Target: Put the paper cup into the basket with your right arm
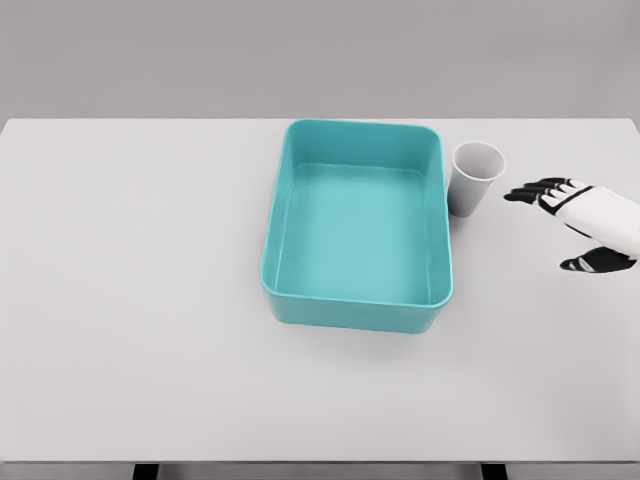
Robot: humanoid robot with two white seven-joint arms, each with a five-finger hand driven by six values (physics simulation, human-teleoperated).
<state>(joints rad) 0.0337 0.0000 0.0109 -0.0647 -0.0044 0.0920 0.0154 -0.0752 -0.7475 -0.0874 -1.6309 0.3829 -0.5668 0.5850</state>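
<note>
I have just the head view, looking steeply down onto the white table (130, 330) from its near edge. It sits back enough to take in the full tabletop.

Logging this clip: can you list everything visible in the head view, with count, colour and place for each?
table: one, light grey, fills most of the view.
basket: one, teal, rectangular, nothing inside, at the table's centre.
paper cup: one, white, upright, just right of the basket's far right corner, outside it.
right hand: one, white with black fingers, at the right edge, fingers spread toward the cup, apart from it and holding nothing.
left arm: not in view.
</note>
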